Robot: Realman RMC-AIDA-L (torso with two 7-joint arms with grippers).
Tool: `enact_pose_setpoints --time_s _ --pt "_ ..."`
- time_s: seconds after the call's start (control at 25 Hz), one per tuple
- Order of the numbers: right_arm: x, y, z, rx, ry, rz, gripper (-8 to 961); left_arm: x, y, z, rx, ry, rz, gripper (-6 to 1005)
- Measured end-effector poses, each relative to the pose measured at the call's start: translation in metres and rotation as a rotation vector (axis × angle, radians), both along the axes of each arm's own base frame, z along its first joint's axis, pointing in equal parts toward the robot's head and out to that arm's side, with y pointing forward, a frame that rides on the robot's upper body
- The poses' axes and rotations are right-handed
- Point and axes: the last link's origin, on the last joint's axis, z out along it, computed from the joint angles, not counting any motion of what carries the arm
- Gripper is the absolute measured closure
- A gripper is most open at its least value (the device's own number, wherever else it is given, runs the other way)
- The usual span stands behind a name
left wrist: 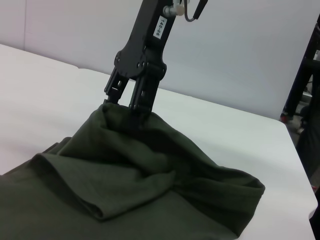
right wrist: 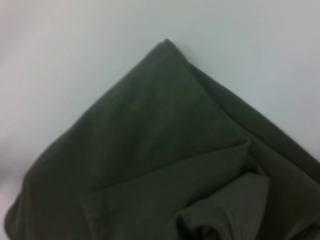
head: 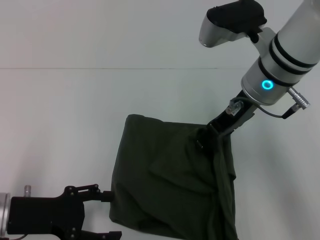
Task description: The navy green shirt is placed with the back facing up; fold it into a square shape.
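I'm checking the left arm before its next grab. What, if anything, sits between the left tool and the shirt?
Nothing visible does. The left tool sits low at the shirt's near-left edge, with only bare white table around it. The right tool is open at the cloth's far side, not gripping it.

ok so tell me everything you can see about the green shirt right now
The navy green shirt is a dark olive, soft matte cloth, plain with no print showing. It lies bunched and partly folded on the white table, with deep creases and a rounded far corner. The right tool is open at its far right edge, not gripping it. The left tool sits at its near left edge; it is open, not gripping.
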Motion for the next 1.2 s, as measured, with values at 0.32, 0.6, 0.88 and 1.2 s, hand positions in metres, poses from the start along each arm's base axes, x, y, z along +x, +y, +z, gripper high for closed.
enact_pose_setpoints --time_s 0.32,0.6,0.88,1.2 --pt "0.014 0.001 0.003 0.028 -0.005 -0.025 41 0.000 0.000 -0.001 -0.004 0.003 -0.002 136" --pt "0.034 0.001 0.013 0.067 0.029 -0.082 42 0.000 0.000 -0.002 -0.005 0.004 -0.002 140" --pt "0.061 0.004 0.029 0.142 0.070 -0.149 41 0.000 -0.001 -0.002 -0.005 0.004 0.000 143" --pt "0.093 -0.003 0.039 0.194 0.126 -0.230 42 0.000 -0.002 -0.004 -0.006 0.000 0.002 148"
